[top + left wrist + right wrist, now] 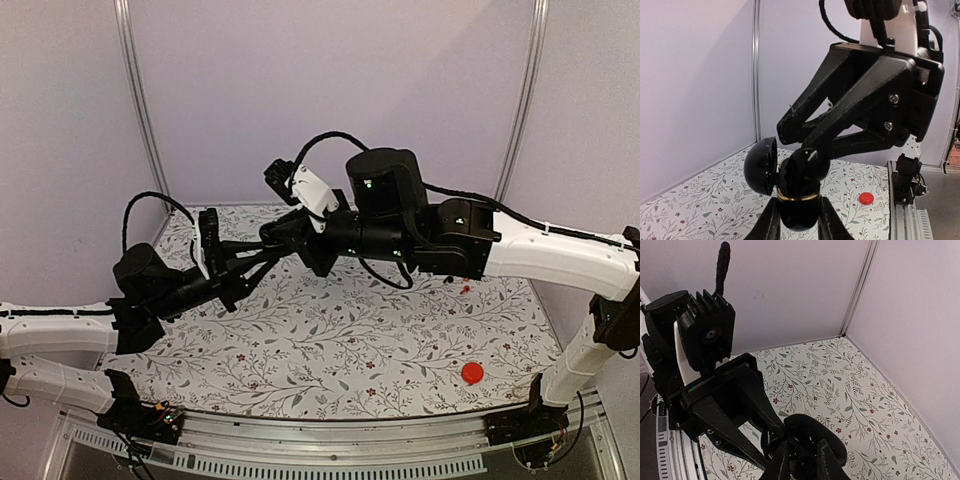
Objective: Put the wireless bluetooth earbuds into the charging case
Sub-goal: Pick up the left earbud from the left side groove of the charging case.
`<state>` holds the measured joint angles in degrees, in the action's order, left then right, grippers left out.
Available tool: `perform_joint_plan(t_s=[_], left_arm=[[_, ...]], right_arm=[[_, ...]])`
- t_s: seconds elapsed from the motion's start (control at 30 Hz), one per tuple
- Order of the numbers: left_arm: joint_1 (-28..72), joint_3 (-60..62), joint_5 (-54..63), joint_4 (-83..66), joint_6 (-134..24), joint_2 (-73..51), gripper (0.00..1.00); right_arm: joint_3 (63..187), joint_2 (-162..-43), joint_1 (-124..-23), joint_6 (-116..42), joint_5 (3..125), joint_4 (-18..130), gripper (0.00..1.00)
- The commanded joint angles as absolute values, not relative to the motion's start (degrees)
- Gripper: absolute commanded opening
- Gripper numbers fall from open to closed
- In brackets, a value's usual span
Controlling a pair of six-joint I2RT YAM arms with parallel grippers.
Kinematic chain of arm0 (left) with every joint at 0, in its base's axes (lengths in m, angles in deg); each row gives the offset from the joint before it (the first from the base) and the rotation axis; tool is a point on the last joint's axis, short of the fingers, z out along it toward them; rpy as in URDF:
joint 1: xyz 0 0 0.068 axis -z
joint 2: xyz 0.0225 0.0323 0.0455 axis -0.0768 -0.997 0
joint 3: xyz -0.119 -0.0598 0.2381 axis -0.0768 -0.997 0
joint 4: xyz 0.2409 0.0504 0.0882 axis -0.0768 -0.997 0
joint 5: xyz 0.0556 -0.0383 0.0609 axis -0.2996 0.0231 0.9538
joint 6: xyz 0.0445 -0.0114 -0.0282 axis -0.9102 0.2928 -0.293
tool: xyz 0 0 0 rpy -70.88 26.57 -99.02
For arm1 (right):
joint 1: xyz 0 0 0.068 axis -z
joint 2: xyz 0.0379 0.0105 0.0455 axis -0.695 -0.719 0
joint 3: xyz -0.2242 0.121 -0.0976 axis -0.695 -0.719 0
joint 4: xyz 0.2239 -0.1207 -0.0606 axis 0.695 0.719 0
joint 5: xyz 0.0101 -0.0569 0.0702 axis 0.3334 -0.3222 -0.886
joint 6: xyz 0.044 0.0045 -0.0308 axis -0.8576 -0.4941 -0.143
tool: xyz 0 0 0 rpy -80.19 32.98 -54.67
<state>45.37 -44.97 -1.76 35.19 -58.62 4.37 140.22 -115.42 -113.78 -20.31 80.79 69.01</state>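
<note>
My left gripper (799, 221) is shut on the glossy black charging case (797, 202) and holds it upright in the air. A gold band rings the case's base, and its lid (761, 166) hangs open to the left. My right gripper (803, 466) comes in from the right with its tips at the case's open mouth. It is closed on a small dark earbud (811, 162) that sits in the opening. In the right wrist view the open lid (832, 432) lies just beyond my fingers. In the top view the two grippers meet above the mat's far middle (272, 238). No other earbud shows.
A flat red disc (472, 373) lies on the floral mat near the front right; it also shows in the left wrist view (866, 198). A tiny red bit (465, 287) lies by the right arm. Lilac walls close the back and sides.
</note>
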Motion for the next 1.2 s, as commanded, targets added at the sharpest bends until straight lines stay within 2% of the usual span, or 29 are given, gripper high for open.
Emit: perform_joint_plan(t_s=[0.0,0.67,1.17], left_arm=[[46.2,-43.9,-1.0,36.4,-58.9,4.5,0.22],[46.3,-43.4,-0.9,36.4,-59.0,3.8,0.22],[46.3,-41.3,-2.3,33.3,-60.1,4.3,0.22]], right_arm=[[140.7,-114.8,-113.4,-20.7,82.4,68.6,0.19],[137.7,-111.3,-114.6,-20.5,76.0,68.8,0.2],[142.3,-115.2,-114.9,-19.3,80.6,69.4,0.21]])
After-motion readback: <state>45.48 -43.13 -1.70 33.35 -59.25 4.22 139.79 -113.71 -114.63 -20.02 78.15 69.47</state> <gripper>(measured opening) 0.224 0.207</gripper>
